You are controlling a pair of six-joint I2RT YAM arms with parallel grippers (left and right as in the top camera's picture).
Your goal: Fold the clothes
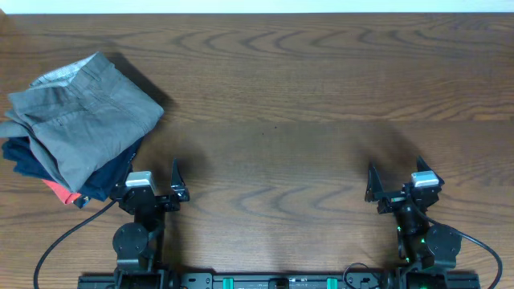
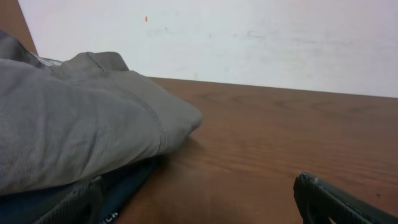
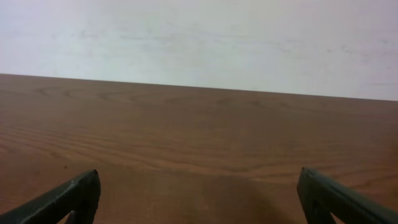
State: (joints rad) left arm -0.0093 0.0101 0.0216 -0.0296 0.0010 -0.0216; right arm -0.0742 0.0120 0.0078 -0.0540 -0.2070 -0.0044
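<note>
Left gripper (image 1: pixel 147 185) sits closest, raised over the near edge of the table (image 1: pixel 273 120), fingers spread wide and empty, pointing to 12 o'clock. Grey shorts (image 1: pixel 84 112) lie at its 11 o'clock, near its outer finger. They look already folded atop navy garments (image 1: pixel 32 156), long axis slanting roughly 1 to 7 o'clock. Right gripper (image 1: pixel 395 183) mirrors the pose, fingers likewise apart on nothing, the shorts well away at its 10 o'clock. Any further tidying, I judge, falls to the left arm.

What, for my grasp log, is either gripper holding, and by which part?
Nothing: the left gripper and right gripper are open and empty; the grey shorts lie ungripped.
</note>
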